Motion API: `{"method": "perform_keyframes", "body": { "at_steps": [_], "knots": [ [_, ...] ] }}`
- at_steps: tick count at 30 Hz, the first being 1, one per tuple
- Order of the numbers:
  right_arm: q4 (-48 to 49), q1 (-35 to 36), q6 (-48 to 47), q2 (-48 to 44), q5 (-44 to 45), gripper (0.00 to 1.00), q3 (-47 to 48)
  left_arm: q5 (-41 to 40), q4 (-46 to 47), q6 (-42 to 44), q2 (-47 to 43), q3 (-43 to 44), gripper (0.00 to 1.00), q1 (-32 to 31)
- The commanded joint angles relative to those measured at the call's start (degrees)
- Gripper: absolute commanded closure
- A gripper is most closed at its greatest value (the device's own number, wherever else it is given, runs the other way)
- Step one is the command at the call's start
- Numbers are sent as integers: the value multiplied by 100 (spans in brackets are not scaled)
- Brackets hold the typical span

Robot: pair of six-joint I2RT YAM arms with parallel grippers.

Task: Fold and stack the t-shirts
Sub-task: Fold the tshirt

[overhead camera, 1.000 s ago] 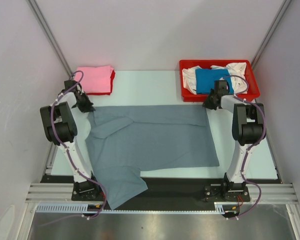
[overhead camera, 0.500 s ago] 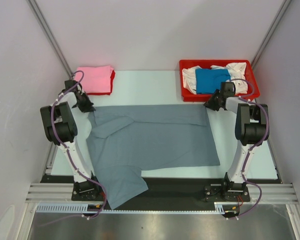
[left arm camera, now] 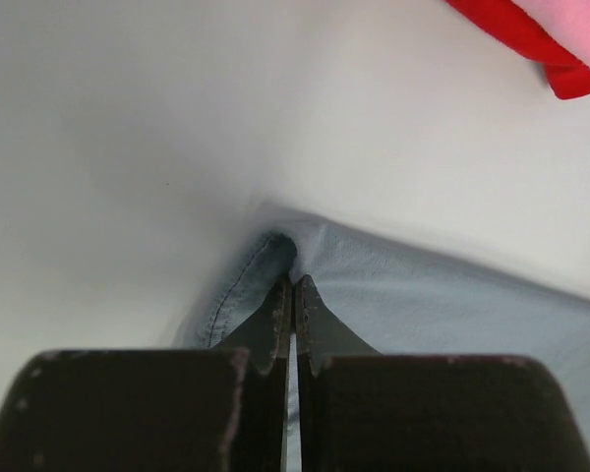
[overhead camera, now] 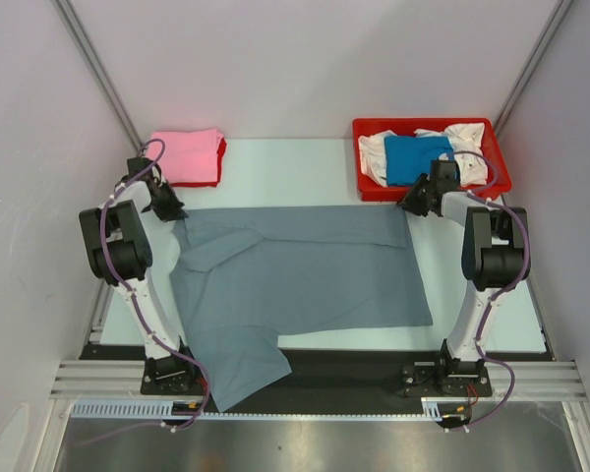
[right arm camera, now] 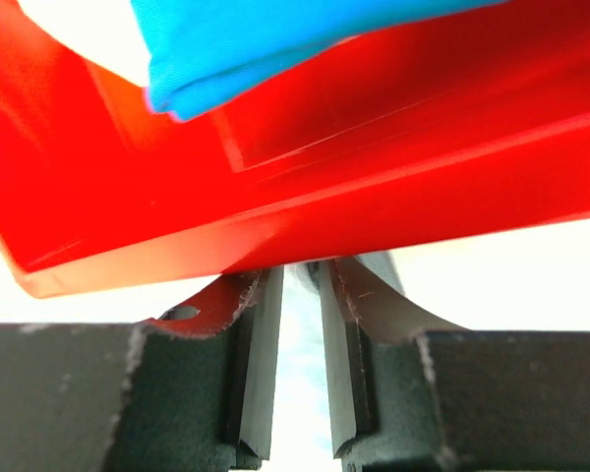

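Pinching a far corner of the grey t-shirt (overhead camera: 295,270), partly folded on the table (overhead camera: 295,177), the left gripper (overhead camera: 176,212) is clamped tight; the right gripper (overhead camera: 409,205) hangs parted, empty, beside the red tray (overhead camera: 500,175). A pink t-shirt (overhead camera: 185,155) lies folded; the blue t-shirt (overhead camera: 413,157) and white t-shirt (overhead camera: 467,133) wait in the tray.

Grey t-shirt (overhead camera: 305,275): partly folded, centre, sleeve trailing at 7 o'clock | pink t-shirt (overhead camera: 185,154): folded on red t-shirt (overhead camera: 219,163), 11 o'clock | blue t-shirt (overhead camera: 413,157): on crumpled white t-shirt (overhead camera: 374,152), 1 o'clock
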Motion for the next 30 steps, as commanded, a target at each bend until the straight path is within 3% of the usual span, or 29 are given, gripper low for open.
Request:
{"method": "perform_keyframes", "body": {
  "at_steps": [1,11,30],
  "knots": [
    [201,60,-120,-336,56,75,-11,-47,-5,107,56,179,100,-9],
    [34,69,-208,-134,92,69,7,-29,-5,90,74,196,100,-17],
    [78,77,-357,-213,57,74,-283,-29,-22,99,91,214,100,-17]
  ]
}}
